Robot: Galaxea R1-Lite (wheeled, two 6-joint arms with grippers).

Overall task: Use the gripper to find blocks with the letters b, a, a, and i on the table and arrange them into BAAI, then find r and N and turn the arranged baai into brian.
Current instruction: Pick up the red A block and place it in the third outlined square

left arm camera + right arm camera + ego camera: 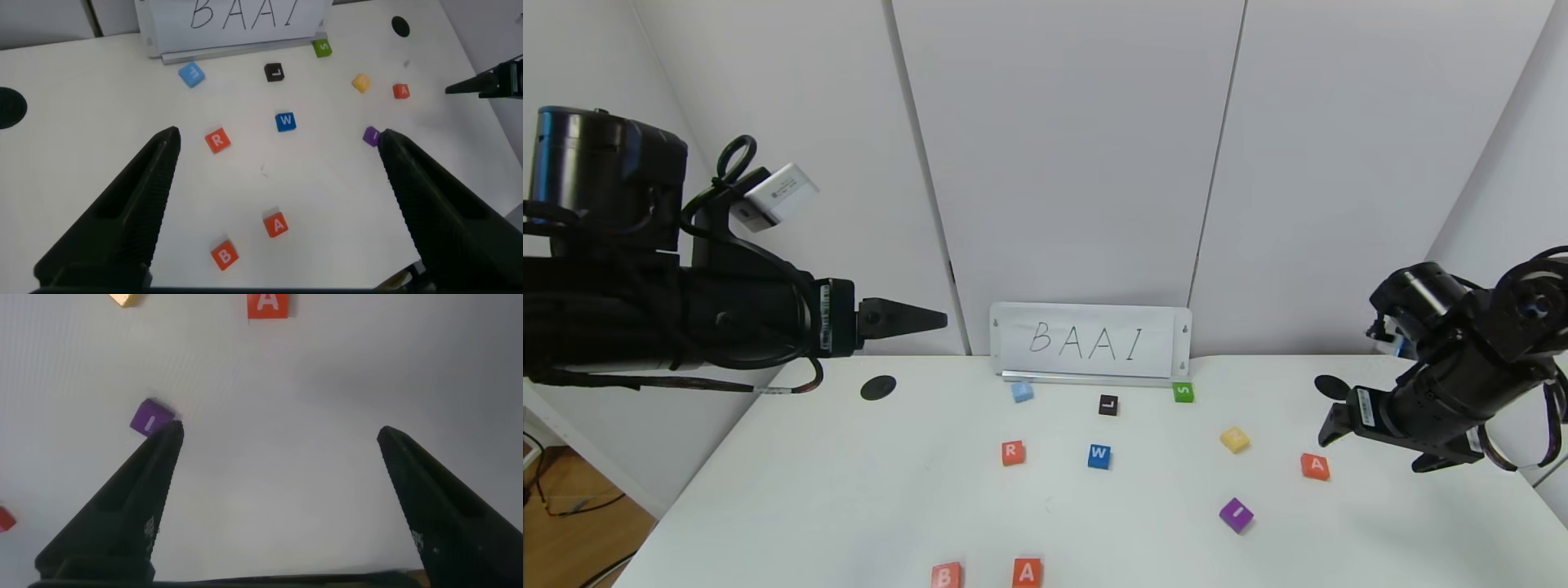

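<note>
We record the white rectangular table [849,490] with ten small square letter blocks lying on it, none yet lined up.

- Orange-red blocks, four: B [946,575] and one A [1027,572] side by side at the near edge; the second A [1315,466] far to the right; R [1013,452] left of centre.
- Purple I block [1236,514], one, right of centre.
- Yellow N block [1235,439], one, letter faint.
- Others, four: blue W [1098,456], black L [1107,404], green S [1183,392], one pale blue block [1022,391], letter unreadable.
- White card reading BAAI [1090,340], one, upright at the back.

Right gripper [1335,426], fingers spread and empty, hovers just beside the right-hand A, which lies below and slightly farther from us; we judge this arm nearer to it and to the I. Left gripper [923,318], likewise spread and empty, is raised over the back left, well apart from every block.
</note>
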